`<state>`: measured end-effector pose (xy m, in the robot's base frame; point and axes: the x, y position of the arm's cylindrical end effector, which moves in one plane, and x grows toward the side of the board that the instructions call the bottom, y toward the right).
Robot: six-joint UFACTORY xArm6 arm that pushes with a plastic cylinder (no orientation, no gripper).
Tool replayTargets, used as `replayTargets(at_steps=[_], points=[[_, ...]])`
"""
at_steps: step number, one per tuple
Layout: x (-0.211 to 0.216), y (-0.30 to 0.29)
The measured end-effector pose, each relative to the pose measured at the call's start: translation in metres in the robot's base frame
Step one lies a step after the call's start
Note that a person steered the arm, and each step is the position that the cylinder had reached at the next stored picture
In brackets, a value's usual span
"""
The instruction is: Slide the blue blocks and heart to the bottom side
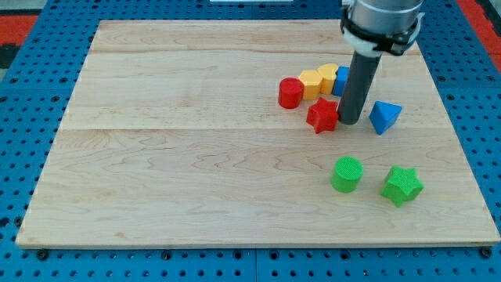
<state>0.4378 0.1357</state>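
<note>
Wooden worktop [196, 157] on a blue pegboard surround [23, 94]. Left half bare wood; all blocks sit on the right. Going left to right: red cylinder [290, 92], touching a yellow block [311, 82], then a second yellow block [327, 76], possibly the heart, shape not clear. Red star [322, 115] sits just near of those. A blue block [342, 79] is mostly hidden behind the rod, shape unreadable. No pincer on this arm, nothing held: it ends in a dark rod [358, 86], and my tip [351, 123] rests on the worktop just right of the red star, between it and the blue triangular block [384, 117]. Nearer, well apart from that cluster: green cylinder [347, 174] and green star [402, 185] side by side.
</note>
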Motion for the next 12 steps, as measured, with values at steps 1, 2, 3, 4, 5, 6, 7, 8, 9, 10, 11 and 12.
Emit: replayTargets(at_steps=[1,2,3,4,5,6,7,8,9,10,11,12], points=[[-0.03,0.007],[-0.06,0.013],[-0.027,0.084],[0.007,0.074],[0.013,0.066],[-0.01,0.068],[0.025,0.047],[0.017,0.064],[-0.069,0.121],[-0.131,0.062],[-0.121,-0.007],[-0.055,-0.015]])
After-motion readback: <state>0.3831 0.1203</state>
